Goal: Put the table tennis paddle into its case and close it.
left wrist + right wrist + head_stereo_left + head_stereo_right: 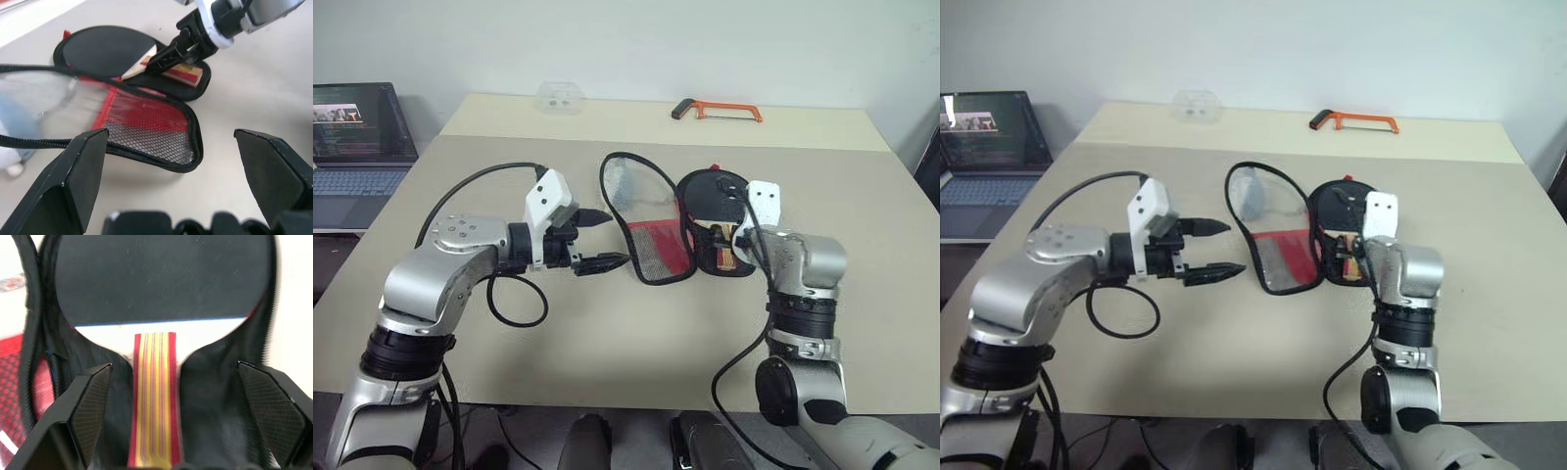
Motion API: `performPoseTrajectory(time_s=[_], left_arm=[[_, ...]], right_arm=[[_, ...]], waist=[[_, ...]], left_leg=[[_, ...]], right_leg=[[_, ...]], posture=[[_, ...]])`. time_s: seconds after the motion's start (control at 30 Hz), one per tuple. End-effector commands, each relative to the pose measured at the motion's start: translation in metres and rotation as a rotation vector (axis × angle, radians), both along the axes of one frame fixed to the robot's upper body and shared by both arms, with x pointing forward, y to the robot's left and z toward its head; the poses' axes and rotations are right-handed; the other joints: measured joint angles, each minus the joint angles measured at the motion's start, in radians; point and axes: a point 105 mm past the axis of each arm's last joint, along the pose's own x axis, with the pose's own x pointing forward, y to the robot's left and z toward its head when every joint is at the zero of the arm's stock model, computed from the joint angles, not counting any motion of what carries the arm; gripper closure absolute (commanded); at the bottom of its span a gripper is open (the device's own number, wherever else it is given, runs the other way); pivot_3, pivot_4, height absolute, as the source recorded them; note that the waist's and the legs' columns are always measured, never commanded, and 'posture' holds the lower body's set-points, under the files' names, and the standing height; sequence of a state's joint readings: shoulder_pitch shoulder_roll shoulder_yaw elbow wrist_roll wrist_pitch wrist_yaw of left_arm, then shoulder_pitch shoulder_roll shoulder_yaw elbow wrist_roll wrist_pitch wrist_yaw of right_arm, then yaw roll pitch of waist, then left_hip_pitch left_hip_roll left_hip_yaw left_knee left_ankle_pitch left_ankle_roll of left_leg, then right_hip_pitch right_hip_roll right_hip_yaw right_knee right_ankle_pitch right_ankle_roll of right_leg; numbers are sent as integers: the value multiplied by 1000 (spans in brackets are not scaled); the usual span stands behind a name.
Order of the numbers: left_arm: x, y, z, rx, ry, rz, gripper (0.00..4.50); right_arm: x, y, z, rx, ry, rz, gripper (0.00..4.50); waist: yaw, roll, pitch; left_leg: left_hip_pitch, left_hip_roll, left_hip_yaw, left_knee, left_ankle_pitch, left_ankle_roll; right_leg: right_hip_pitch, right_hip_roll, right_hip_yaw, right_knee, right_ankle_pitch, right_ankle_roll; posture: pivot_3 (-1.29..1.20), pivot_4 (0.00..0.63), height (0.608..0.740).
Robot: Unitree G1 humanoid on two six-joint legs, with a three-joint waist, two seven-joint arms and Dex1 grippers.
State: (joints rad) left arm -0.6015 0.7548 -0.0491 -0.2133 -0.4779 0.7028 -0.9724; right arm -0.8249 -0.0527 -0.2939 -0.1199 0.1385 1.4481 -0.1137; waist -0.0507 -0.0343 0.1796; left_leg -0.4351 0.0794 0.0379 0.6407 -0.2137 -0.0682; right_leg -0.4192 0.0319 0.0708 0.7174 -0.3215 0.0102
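Beige and broad, the desk (607,362) carries every item we note but the laptop. We find the table tennis paddle (161,279) lying flat inside the right-hand half of the case (651,250), black blade toward the far edge and striped handle toward the robot. The case lies spread open near mid-desk, its mesh-pocket half to the left and its zip undone all round. Over the handle we see the right gripper (171,396), jaws released and spread wide to either side of it, holding nothing. Left of the case, the left gripper (604,238) points at the open flap, apart from it, jaws likewise released and empty. At the far edge lie an orange-framed hacksaw (717,110) and a small clear box (559,96); beyond the left side stands a laptop (357,137).
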Motion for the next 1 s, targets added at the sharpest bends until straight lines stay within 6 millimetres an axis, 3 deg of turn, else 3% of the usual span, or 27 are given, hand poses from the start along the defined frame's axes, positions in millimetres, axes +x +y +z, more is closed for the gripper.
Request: performPoseTrajectory(time_s=[0.03, 0.2, 0.27, 0.43, 0.53, 0.67, 0.87, 0.9, 1.0], left_arm=[[4, -2, 2, -9, -22, -7, 0], [7, 25, -3, 3, 15, 33, 0], [11, 41, -3, 22, 6, 88, 0], [20, 75, -5, 57, 2, 220, 0], [30, 81, -18, 119, 5, 270, 607], [44, 85, -41, 230, 5, 308, 2069], [59, 72, -44, 243, -24, 297, 4254], [61, 69, -44, 241, -27, 294, 4477], [67, 54, -45, 233, -38, 266, 4477]], right_arm=[[-15, -10, 56, -39, -149, 82, 19], [-39, -49, 116, -266, -288, 317, 19], [-42, -57, 126, -307, -352, 397, 19], [-61, -65, 121, -323, -472, 718, 19], [-79, -65, 105, -341, -485, 910, 0], [-85, -69, 94, -284, -503, 986, 0], [-97, -58, 88, -233, -519, 1087, 0], [-98, -55, 86, -227, -516, 1103, 0], [-102, -47, 83, -215, -516, 1137, 0]], waist=[[2, 0, 0], [4, 0, 0], [2, 0, 0], [-9, 0, 0], [-5, 0, 0], [3, 0, 0], [10, 0, 0], [10, 0, 0], [11, 0, 0]], left_leg=[[0, 0, 0, 0, 0, 0], [0, 0, 2, 0, 0, 0], [0, 0, 3, -1, 0, 1], [3, 0, 2, 0, 0, 1], [3, 0, 2, 3, -1, 1], [4, 0, 0, 5, 0, 1], [4, 0, -2, 5, 0, 1], [4, 0, -2, 5, 0, 1], [4, 0, -2, 5, 0, 1]], right_leg=[[0, 0, 0, 0, 0, 0], [0, 0, 0, -2, 0, 0], [0, 0, 0, -3, 0, 0], [4, 2, 0, -3, 0, 0], [5, 2, -1, -3, 0, 0], [9, 1, -3, -3, 0, 0], [10, 1, -5, -3, 0, 0], [10, 1, -5, -3, 0, 0], [10, 1, -5, -2, 0, 0]], posture=[[0, 150, 740], [0, 150, 740], [0, 150, 740], [0, 150, 740], [0, 150, 740], [0, 150, 740], [0, 150, 740], [0, 150, 740], [0, 150, 740]])
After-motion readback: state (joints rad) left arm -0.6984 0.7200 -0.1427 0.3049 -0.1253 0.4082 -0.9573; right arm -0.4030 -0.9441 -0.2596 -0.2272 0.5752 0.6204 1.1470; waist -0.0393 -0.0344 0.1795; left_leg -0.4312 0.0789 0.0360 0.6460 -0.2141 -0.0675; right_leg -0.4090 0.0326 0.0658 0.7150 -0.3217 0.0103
